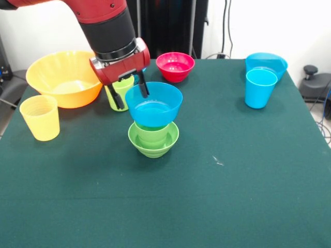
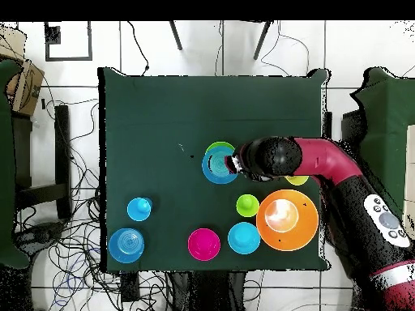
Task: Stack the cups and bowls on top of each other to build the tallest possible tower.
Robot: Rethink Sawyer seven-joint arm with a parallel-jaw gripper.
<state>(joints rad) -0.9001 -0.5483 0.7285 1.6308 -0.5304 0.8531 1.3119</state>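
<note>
The tower stands mid-table: a small green bowl (image 1: 153,143) holds a green cup (image 1: 152,133), and a blue bowl (image 1: 154,105) rests upright on the cup. My gripper (image 1: 130,94) is open at the blue bowl's left rim, with one finger inside the bowl and one outside. In the overhead view the gripper (image 2: 235,164) sits at the edge of the blue bowl (image 2: 216,167), with the green bowl's rim (image 2: 219,147) showing beneath. A yellow-green cup (image 1: 122,88) stands just behind the gripper.
A large orange bowl (image 1: 64,77) and a pale yellow cup (image 1: 40,117) are at the left. A red bowl (image 1: 175,66) is at the back. A sky-blue cup (image 1: 260,88) stands in front of a wide blue bowl (image 1: 266,63). Another small blue bowl (image 2: 243,237) shows overhead.
</note>
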